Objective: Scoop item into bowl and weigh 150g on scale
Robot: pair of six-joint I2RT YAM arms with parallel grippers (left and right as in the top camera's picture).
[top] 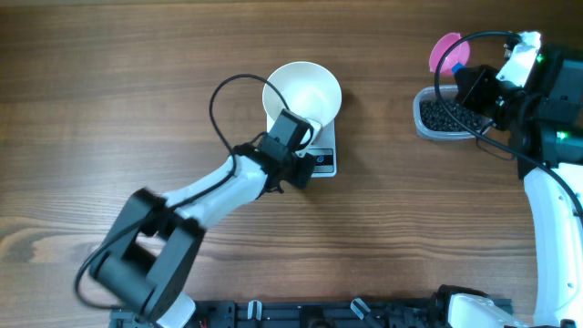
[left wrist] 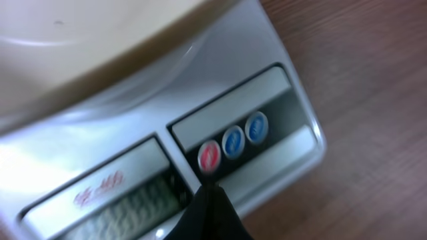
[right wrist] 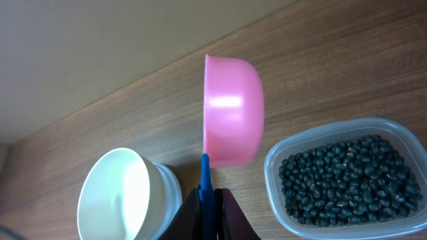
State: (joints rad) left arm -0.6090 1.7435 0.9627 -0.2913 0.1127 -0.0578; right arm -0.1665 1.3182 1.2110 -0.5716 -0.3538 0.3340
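Three views, one scale [top: 321, 157]
Overhead looks straight down, far; left wrist close over its buttons [left wrist: 233, 141]; right wrist faces the pink scoop from farther, sharing the bowl [top: 301, 91].

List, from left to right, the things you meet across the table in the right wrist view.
White bowl → pink scoop → clear tub holding the black beans.

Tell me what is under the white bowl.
The scale sits under the bowl; only its display and button edge show. The bowl covers the rest of its top.
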